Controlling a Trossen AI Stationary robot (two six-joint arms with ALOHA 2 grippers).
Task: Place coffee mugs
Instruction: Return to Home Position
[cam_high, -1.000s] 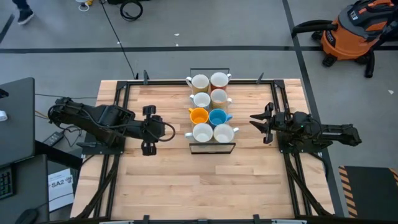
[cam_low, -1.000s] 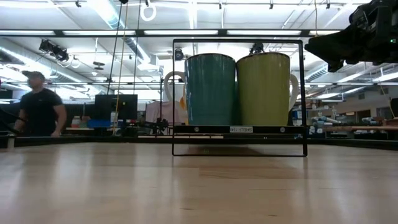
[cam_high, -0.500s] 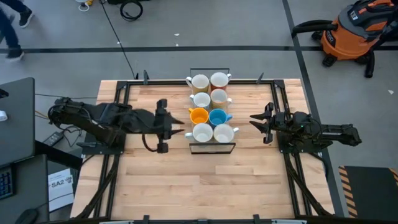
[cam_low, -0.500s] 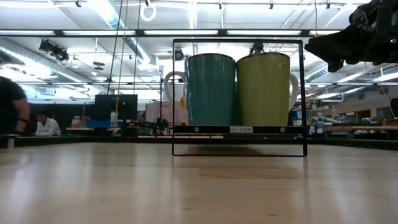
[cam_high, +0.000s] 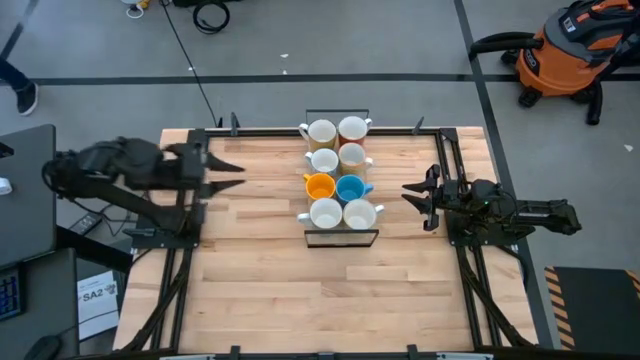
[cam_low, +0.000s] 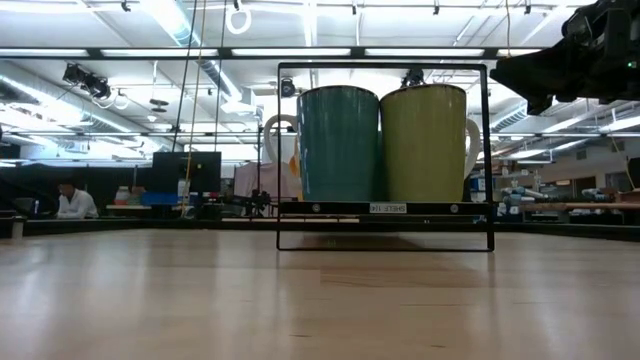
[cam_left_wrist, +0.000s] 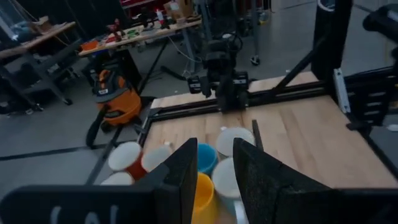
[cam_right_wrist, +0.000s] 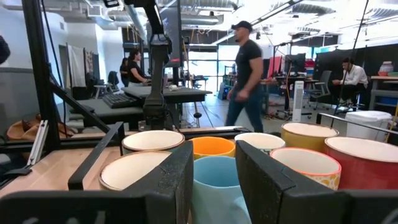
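Pale wooden planks are making up the counter (cam_high: 260, 290), and a black wire rack (cam_high: 341, 240) is standing at its middle, holding all eight coffee mugs (cam_high: 323, 160) upright in two columns of four. At the rack's end nearest the low camera, a teal mug (cam_low: 338, 145) and a yellow-green mug (cam_low: 424, 143) are sitting side by side, touching. One row deeper into the rack, an orange mug (cam_high: 319, 186) is sitting just beside a blue mug (cam_high: 351, 188). The left pincer (cam_left_wrist: 214, 152) is hovering well to the left of the rack and aiming toward it, its fingers parted by a narrow gap and gripping nothing. The right pincer (cam_high: 408, 192) is hanging to the right of the rack, apart from it and pointing at the mugs, its fingers likewise slightly parted and empty. An orange shop vacuum (cam_high: 570, 50) is sitting on the floor far off to the rack's right. A person (cam_right_wrist: 249, 74) is standing in the room beyond the rack.
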